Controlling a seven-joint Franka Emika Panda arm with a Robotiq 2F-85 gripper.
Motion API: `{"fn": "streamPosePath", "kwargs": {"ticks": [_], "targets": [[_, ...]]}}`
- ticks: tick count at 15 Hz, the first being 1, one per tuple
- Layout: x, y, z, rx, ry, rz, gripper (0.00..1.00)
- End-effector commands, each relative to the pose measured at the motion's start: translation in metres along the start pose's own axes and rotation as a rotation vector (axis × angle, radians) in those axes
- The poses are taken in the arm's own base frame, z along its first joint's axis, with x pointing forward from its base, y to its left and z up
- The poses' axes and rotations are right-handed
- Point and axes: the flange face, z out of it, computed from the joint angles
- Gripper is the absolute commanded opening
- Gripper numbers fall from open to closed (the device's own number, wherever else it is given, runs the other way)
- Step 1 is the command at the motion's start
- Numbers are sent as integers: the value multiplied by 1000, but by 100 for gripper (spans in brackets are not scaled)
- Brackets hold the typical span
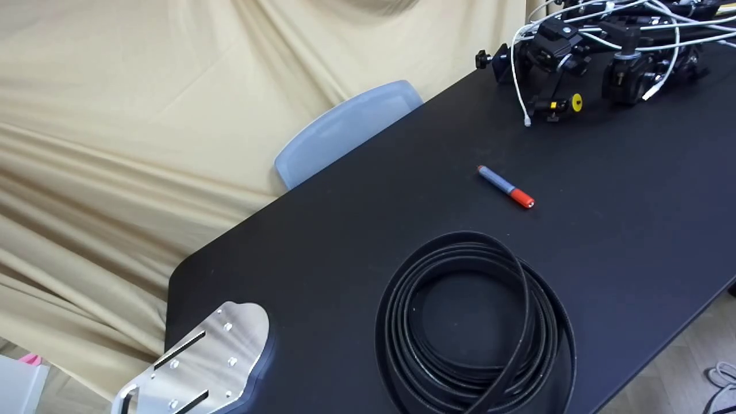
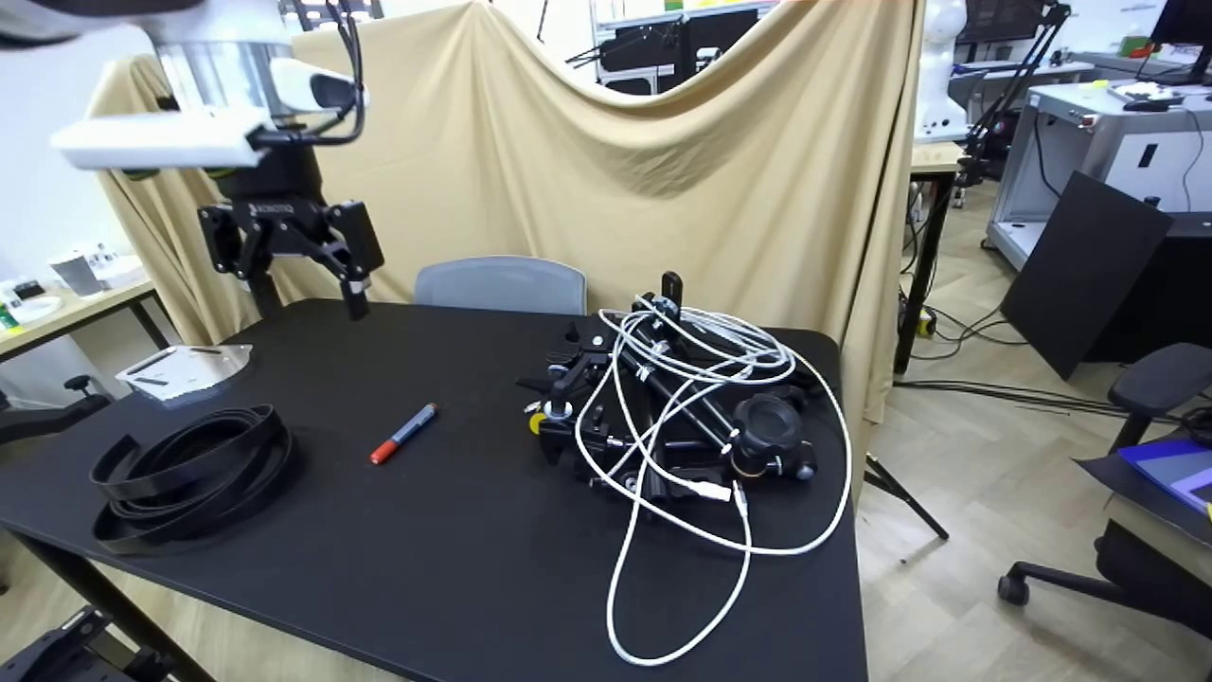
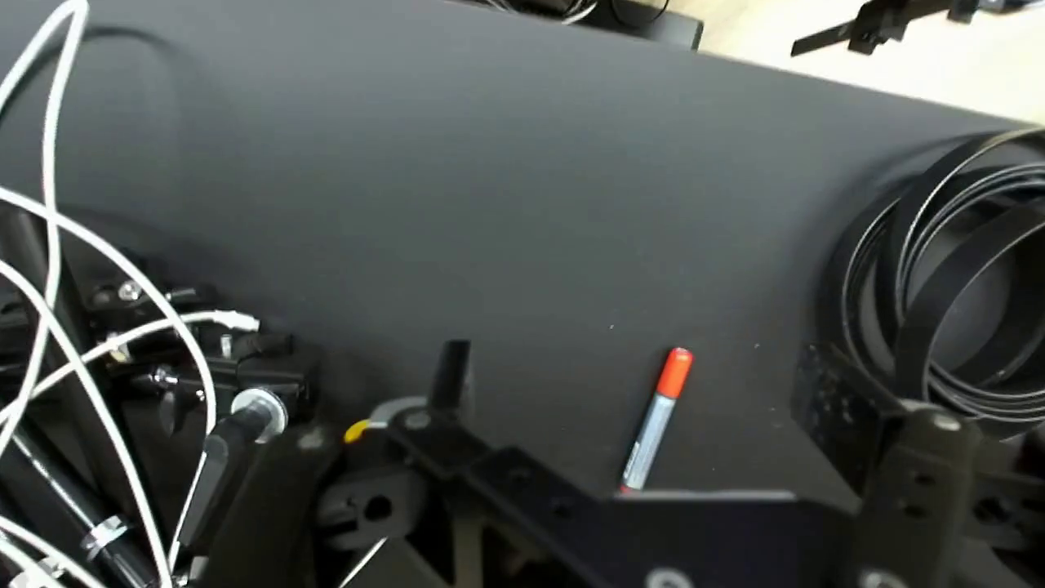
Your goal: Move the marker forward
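While the bench (image 1: 322,247) spreads below, the gripper (image 2: 312,297) hangs over it, jaws wide apart and holding nothing. Near the black coil (image 1: 398,322) but not touching it, the marker (image 1: 506,186) lies flat on the bench; it should handle light, stiff and prone to roll, so pinching its barrel (image 2: 415,425) mid-length, clear of the red cap (image 3: 674,373), looks safest.

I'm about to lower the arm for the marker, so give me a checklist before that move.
1. Claw open: ok, jaws apart.
2. Marker between the jaws in the wrist view: ok.
3. Marker gripped: not ok, it lies on the table.
4. Marker apart from the black coil and black hardware: ok.
5. Claw height above table: cannot tell exactly.
6. Forward direction: cannot tell, nothing visible marks it.
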Motion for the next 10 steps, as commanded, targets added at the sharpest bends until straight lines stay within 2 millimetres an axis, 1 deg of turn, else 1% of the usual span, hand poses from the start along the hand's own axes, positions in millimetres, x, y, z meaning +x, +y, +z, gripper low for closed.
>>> {"fn": "streamPosePath", "kwargs": {"ticks": [1, 4, 6, 8, 9, 10], "targets": [[56, -4, 35, -24, 50, 35, 100], [91, -19, 64, -18, 97, 69, 100], [110, -34, 81, 1, 135, 118, 100], [126, -52, 96, 27, 130, 133, 100], [130, -57, 100, 40, 130, 142, 100], [133, -55, 99, 68, 127, 135, 100]]}}
